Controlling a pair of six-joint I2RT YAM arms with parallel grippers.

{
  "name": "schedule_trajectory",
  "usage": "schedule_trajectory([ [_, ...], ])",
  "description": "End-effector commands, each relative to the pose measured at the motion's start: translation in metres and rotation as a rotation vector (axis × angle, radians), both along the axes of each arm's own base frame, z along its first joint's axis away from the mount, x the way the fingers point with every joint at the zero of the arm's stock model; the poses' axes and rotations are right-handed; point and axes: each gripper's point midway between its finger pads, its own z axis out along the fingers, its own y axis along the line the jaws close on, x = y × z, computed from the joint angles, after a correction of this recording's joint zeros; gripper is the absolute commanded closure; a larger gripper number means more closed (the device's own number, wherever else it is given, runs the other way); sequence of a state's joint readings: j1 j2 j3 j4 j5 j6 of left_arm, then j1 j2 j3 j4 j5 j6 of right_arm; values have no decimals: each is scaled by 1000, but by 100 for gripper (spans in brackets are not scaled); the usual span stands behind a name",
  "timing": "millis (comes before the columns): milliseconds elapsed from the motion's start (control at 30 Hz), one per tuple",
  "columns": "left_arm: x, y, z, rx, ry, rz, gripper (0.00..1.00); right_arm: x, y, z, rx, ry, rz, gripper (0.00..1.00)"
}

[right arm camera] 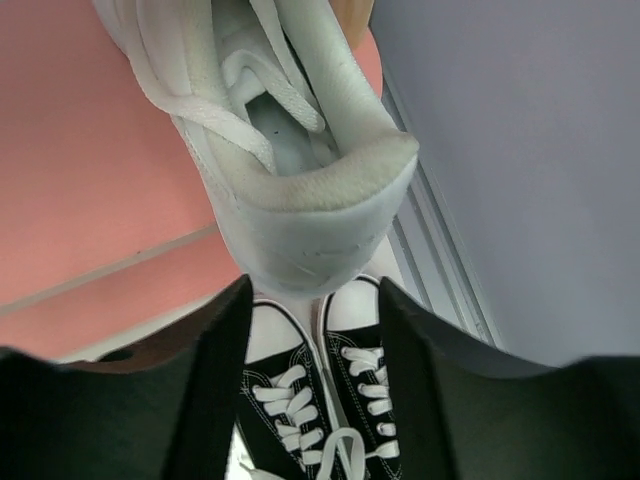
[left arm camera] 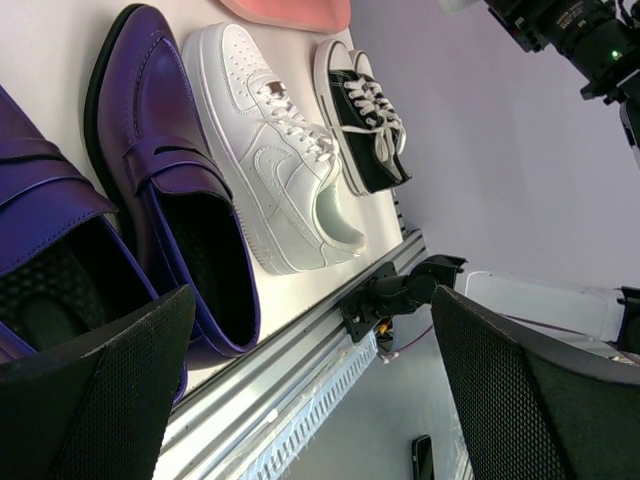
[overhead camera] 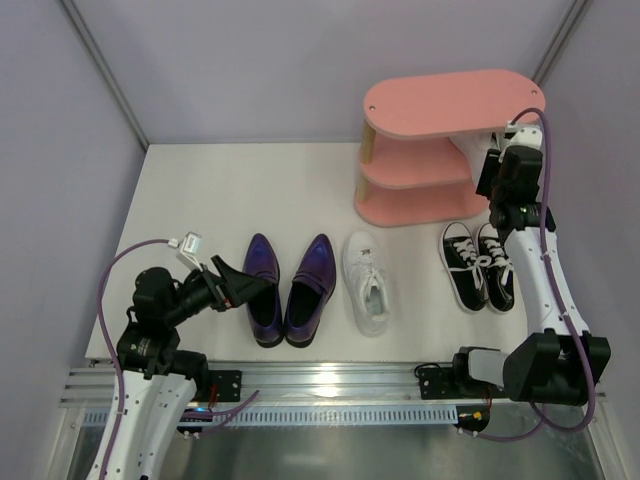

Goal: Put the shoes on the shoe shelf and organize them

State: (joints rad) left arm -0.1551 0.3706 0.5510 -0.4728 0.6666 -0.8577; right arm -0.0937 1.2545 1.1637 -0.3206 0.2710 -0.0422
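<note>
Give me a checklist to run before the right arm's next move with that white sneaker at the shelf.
1. Right claw gripping the white sneaker: cannot tell. The heel sits just beyond the claw's fingertips, and contact is unclear.
2. Sneaker resting on the pink shelf: cannot tell. A pink board shows behind it, but the sole is hidden.
3. Space beneath the right claw: not ok. The black sneakers lie directly below.
4. Left claw open and holding nothing: ok.
5. Second white sneaker upright on the table, between the purple loafers and the black sneakers: ok.
</note>
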Motion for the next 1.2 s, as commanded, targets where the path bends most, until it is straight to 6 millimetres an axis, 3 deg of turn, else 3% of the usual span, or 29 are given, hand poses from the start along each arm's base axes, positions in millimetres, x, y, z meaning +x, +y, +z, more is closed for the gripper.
schedule_trajectory([
  [0,-4,-2,15,-10,-50,-27,0,-16,-1,58,10,-206,-33,42],
  [33,-4,-2,15,-11,-47,-27,0,-24,9,69,67,-253,-6,39],
  [133,-5,-2,12,-8,-36,-27,0,-39,33,72,186,-258,69,30],
  [167,-5,-2,11,-6,-37,-28,0,-50,41,76,213,-271,95,18],
  [200,-5,-2,10,-5,-35,-28,0,-59,50,71,250,-252,111,14],
  [267,-6,-2,8,-1,-28,-29,0,-78,87,63,338,-241,242,5],
  [333,-5,-2,6,0,-22,-27,0,-92,116,47,382,-196,334,0],
  [367,-5,-2,4,2,-17,-27,0,-105,148,18,413,-109,415,0],
  [433,-4,-2,3,3,-17,-25,0,-124,172,-6,432,-43,456,0],
  [467,-4,-2,3,2,-13,-24,0,-139,196,-36,472,43,501,0],
  [500,-3,-1,2,4,-10,-20,0,-148,209,-47,494,70,535,0],
  [567,-2,-1,1,8,-6,-19,0,-164,225,-82,501,135,521,0],
  [633,-1,-1,0,9,-3,-18,0,-176,234,-102,502,156,537,0],
  [833,2,-1,0,10,5,-15,0,-202,272,-131,419,255,568,0],
  [933,2,-1,-1,11,14,-14,0,-210,291,-132,383,268,581,0],
  [1033,0,-1,-1,13,19,-15,0,-207,295,-139,347,274,528,0],
  [1167,-1,-1,-4,20,28,-17,0,-204,287,-166,283,339,392,0],
])
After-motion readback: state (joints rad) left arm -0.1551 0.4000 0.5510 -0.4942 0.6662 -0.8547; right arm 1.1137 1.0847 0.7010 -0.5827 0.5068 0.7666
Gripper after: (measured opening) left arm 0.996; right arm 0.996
